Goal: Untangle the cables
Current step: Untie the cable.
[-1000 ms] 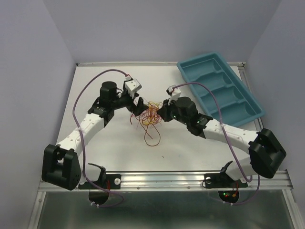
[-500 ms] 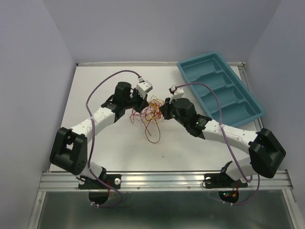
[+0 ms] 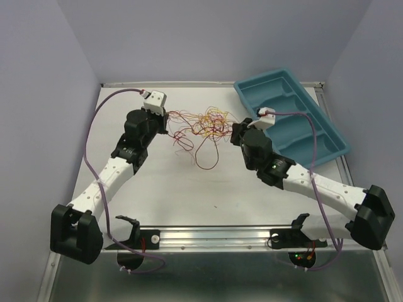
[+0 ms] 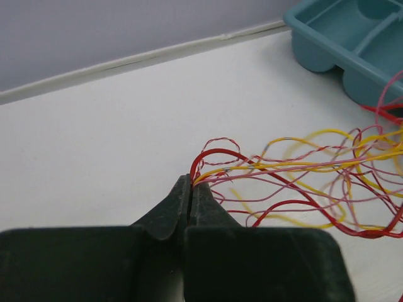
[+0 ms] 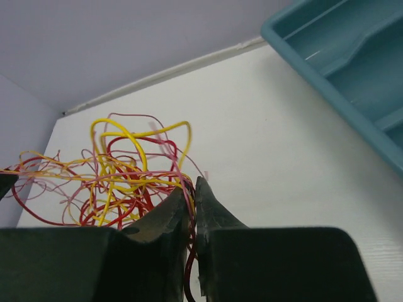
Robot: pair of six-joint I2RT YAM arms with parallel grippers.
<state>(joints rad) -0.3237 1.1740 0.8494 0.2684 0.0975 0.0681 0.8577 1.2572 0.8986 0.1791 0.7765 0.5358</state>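
I see the cables [image 3: 203, 123] spanning between both pincers, with loose loops trailing on their near side over the table [image 3: 157, 189]. The left pincer [image 4: 191, 187] is fully closed on strand ends at its tips. The right pincer [image 5: 192, 189] is nearly closed, gripping strands between its fingers.

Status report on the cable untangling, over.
Left end effector shut on cables. Right end effector shut on same. Tangle strung between them. Teal tray close on the right.

Clamps the cables [image 4: 264, 168] tight in left gripper [image 4: 191, 184]; seems to pinch them in right gripper [image 5: 192, 189], jaws barely parted. Reaches forward with both, well apart.
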